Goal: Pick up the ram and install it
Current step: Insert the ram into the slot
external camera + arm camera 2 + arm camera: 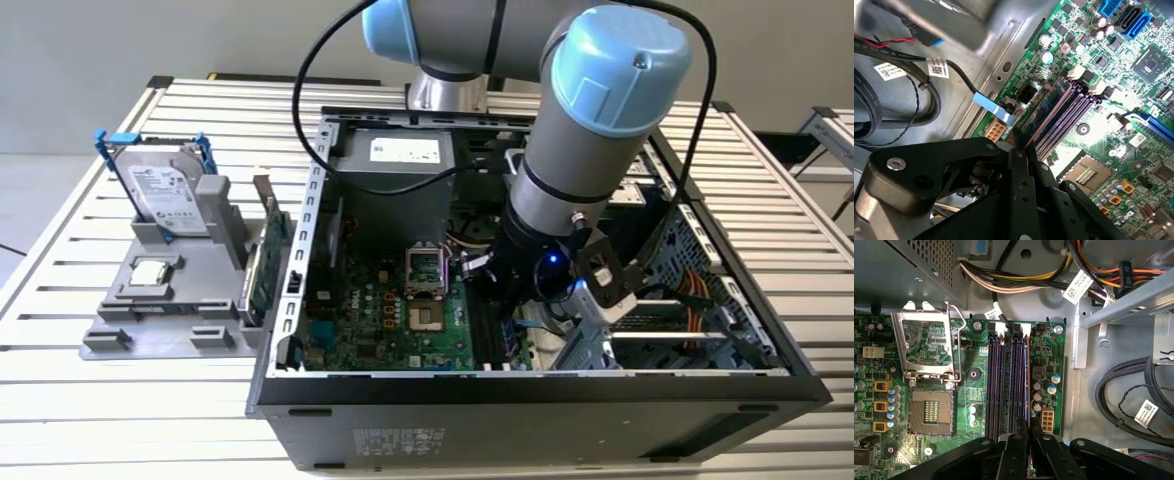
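The ram point(1052, 107) is a thin dark green stick seen almost edge-on, standing upright along the outermost of the memory slots point(1004, 385) on the motherboard. In the first wrist view the ram point(1027, 390) is a narrow line at the slot nearest the board's edge. My gripper point(1021, 150) is shut on the ram's middle, a black finger point(1014, 452) on each side. In the exterior view my gripper point(498, 312) reaches down inside the open computer case, low over the board.
Black and coloured cables point(1134, 390) lie beside the slots, and a drive cage wall point(1134, 300) stands close by. The processor socket point(929, 412) is on the slots' other side. Outside the case a grey tray point(114, 340) holds a hard drive point(167, 195) and a wider green card point(271, 265).
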